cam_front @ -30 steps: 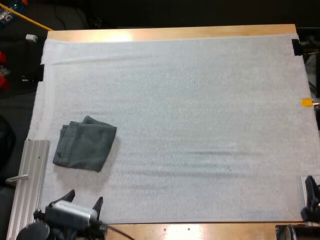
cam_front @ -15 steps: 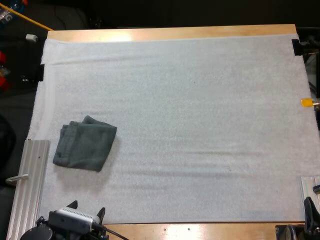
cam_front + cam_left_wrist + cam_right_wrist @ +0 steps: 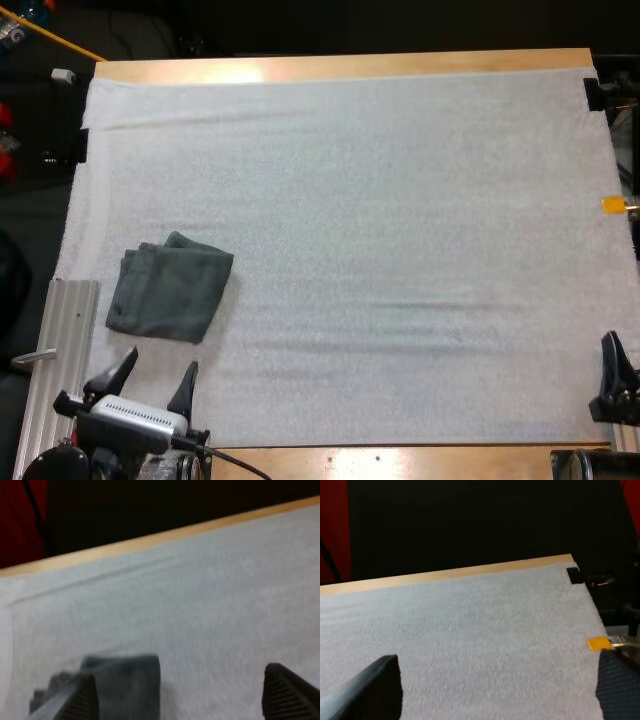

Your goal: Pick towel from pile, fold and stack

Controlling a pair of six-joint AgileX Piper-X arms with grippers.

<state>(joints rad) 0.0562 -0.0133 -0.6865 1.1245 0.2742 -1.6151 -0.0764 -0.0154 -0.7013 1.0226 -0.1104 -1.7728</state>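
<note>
1 folded towel (image 3: pixel 170 293) is seen at the left of the mat (image 3: pixel 400 200), just ahead of the left gripper (image 3: pixel 160 362), jaws apart and empty. The right gripper (image 3: pixel 612 372) is well apart from it, jaws also spread. The fold could be undone if only the top layer is pinched.

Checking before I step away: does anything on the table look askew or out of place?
Nothing spilled or damaged. The folded towel lies slightly askew to the mat; a faint crease crosses the mat's near half.
</note>
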